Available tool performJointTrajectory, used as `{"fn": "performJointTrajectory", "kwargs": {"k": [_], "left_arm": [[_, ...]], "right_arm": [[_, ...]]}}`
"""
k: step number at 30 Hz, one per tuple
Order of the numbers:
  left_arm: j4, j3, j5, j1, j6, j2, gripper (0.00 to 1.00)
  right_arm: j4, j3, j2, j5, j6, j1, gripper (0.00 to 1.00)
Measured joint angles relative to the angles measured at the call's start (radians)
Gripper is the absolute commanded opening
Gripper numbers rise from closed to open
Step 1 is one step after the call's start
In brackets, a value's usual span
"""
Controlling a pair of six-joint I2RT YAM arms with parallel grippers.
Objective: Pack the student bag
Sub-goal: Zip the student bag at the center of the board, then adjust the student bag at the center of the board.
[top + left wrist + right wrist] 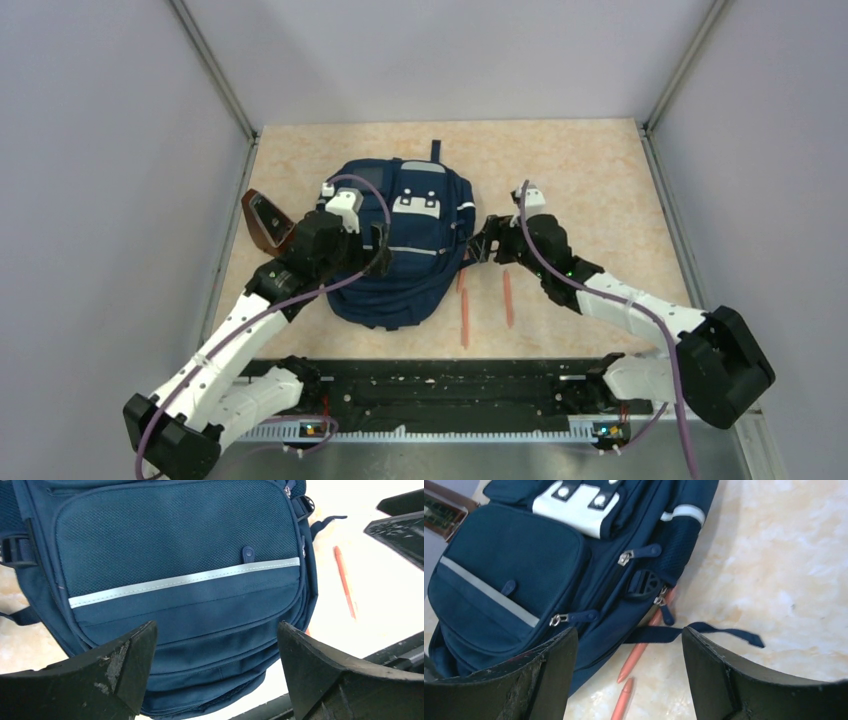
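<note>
The bag (420, 250) lies flat on the table (600, 180) with its front side up, between the two grippers.

The left gripper (216, 630) has its jaws wide apart and holds nothing. Straight ahead of it, just past the fingertips, is the mesh pocket (175, 535) of the bag, and a grey strip (185, 582) runs across this pocket. Whether the fingers touch the cloth, I cannot tell. Past the bag, ahead and to the right of this gripper, a thin orange pen lies on the table.

The right gripper (629, 632) also has its jaws wide apart and is empty. The bag is ahead of it and to its left, near the left finger. Further ahead on the bag there is a white patch (574, 510). A blue strap (704, 632) comes out from the bag side and lies on the table just ahead of the fingertips. Two orange pens lie below this gripper. The far pen (644, 645) touches the edge of the bag and its far end is hidden there. The near pen (623, 700) lies apart from the bag, between the two fingers in the wrist view.

A brown case (262, 220) stands on the outer side of the left gripper, near the table edge.
</note>
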Motion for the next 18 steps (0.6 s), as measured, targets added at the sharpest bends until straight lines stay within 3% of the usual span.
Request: {"fn": "performJointTrajectory", "kwargs": {"k": [6,12,18], "left_arm": [[-0.042,0.003,0.065,0.043,-0.008,0.003,0.93],[-0.122,0.073,0.029,0.046,0.061,0.046,0.94],[-0.117,0.073,-0.002,0.055,0.115,0.055,0.93]], "right_arm": [[0.052,-0.012,0.087,-0.008,0.050,0.021,0.72],[0.060,0.042,0.181,-0.007,0.055,0.021,0.70],[0.212,0.045,0.237,-0.151,-0.006,0.021,0.70]]}}
